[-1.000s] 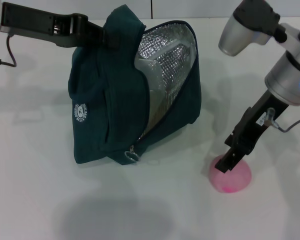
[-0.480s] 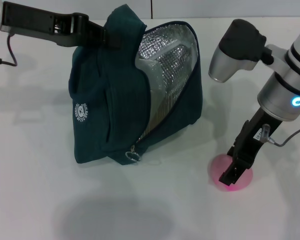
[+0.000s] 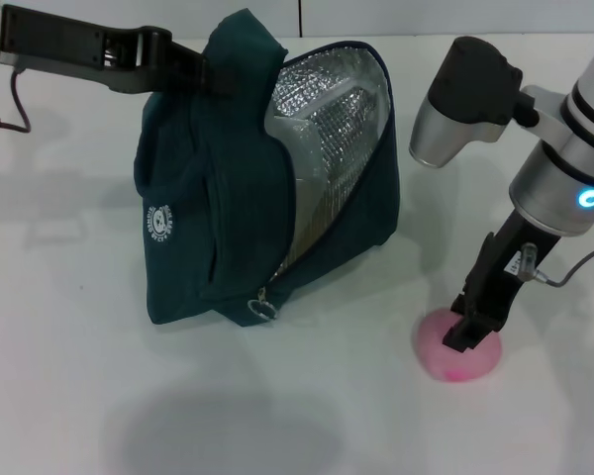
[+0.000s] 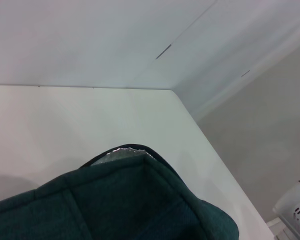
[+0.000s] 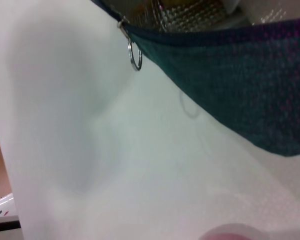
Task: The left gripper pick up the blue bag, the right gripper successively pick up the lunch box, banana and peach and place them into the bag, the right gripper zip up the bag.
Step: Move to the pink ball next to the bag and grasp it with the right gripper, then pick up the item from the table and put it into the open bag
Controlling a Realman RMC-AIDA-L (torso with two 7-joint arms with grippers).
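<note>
The right end effector (image 3: 467, 334) has slid back a little and now sits pressed on top of the pink peach (image 3: 456, 346). I cannot tell if it is pinching yet. It looks ready to grab. The peach lies on the white surface (image 3: 69, 297), to the right of the blue bag (image 3: 267, 188). The left end effector (image 3: 193, 71) holds the bag's top, keeping its silver mouth open. Nothing blocks the way.

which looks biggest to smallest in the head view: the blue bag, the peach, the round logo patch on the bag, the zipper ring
1. blue bag, by far the largest
2. peach, partly covered by the right gripper
3. logo patch
4. zipper ring, the smallest

The left gripper holds the bag at its top.
</note>
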